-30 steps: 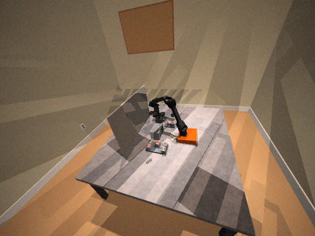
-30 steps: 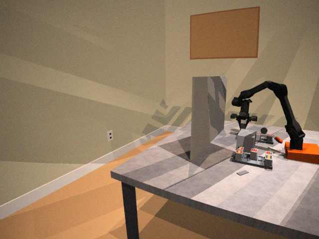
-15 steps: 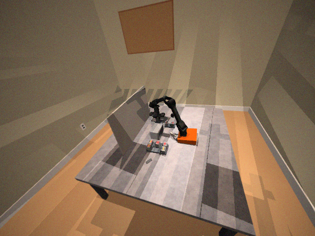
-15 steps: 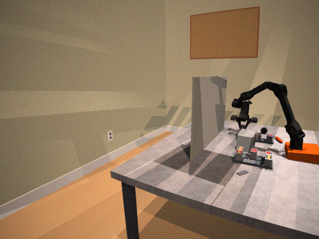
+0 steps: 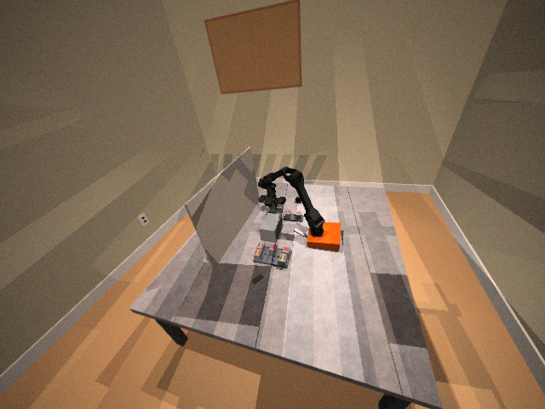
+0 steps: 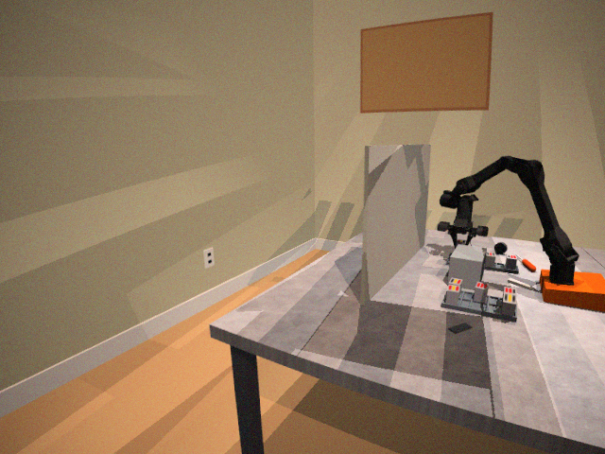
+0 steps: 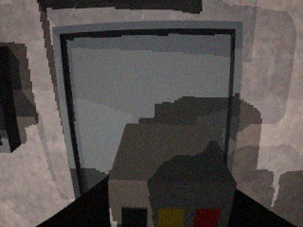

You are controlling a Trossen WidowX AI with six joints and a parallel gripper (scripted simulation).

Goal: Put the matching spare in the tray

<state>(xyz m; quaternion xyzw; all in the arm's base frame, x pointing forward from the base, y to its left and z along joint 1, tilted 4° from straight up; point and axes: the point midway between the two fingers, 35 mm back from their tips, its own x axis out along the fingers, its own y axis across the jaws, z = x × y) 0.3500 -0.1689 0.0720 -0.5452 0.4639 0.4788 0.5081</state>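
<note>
I've got the gripper [image 6: 462, 239] clamped on a spare [image 7: 180, 218], a small grey block with black, yellow and red stripes on its face. In the wrist view the spare sits between the jaws at the bottom of frame, directly over the tray [image 7: 61, 89], a grey rectangular tray with a dark inner rim. The spare hangs above the tray's near half, not touching the floor of it as far as I can tell. From the exterior view the gripper points straight down behind the grey box [image 6: 464, 266], near the upright panel [image 6: 390, 219]. A rack [image 6: 481, 306] with three more striped spares sits in front of the box. The arm's orange base [image 6: 586, 293] stands to the right on the table [image 6: 390, 352].
</note>
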